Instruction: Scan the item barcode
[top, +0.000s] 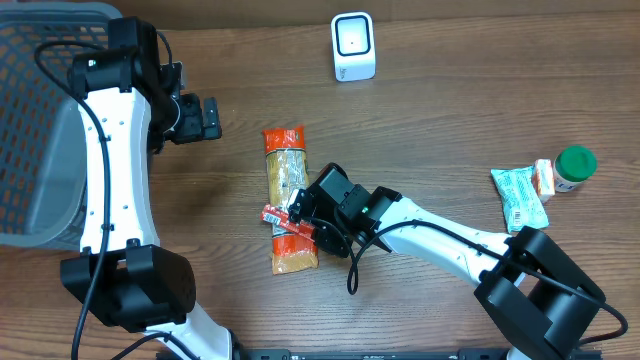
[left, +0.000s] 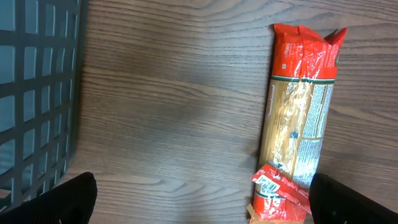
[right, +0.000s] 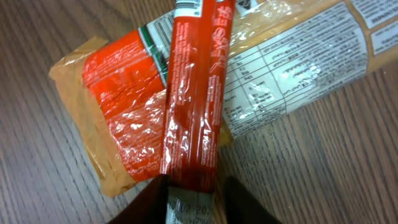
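count | scanner (top: 353, 46) 1 | basket (top: 40, 120) 1 | pasta pack (top: 285, 172) 1 | red stick (top: 272, 213) 1 | green-white packet (top: 520, 197) 1 | orange box (top: 543, 178) 1 | green-lid jar (top: 575, 165) 1

A gray mesh basket (top: 30, 60) fills the upper left of the wooden table (top: 450, 100). At the right edge, a green-capped bottle (top: 575, 165) stands touching a small orange box (top: 543, 177), with a teal-and-white packet (top: 520, 197) just beside it. A long pasta package (top: 287, 180) lies at center.

Overhead looks straight down from afar; both close wrist views share the red sachet (left: 280, 186).
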